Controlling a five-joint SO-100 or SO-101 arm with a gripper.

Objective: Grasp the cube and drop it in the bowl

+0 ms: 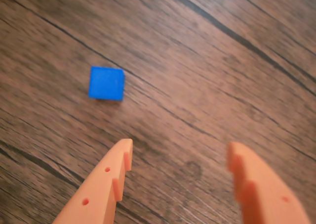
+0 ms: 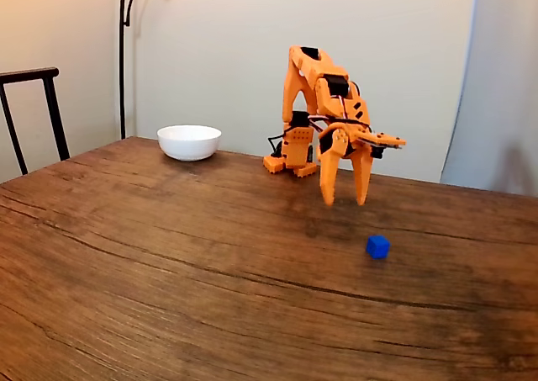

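On the bare wooden bench (image 2: 168,255) the cube (image 2: 377,246) lies untouched, far from the bowl (image 2: 189,141), while the spread, empty end effector (image 2: 345,203) hovers short of it, needing to advance and descend around it.

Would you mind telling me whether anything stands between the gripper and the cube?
Nothing visible does. The open gripper hangs above bare wooden table, and the cube lies apart from it, ahead of the fingertips in the wrist view.
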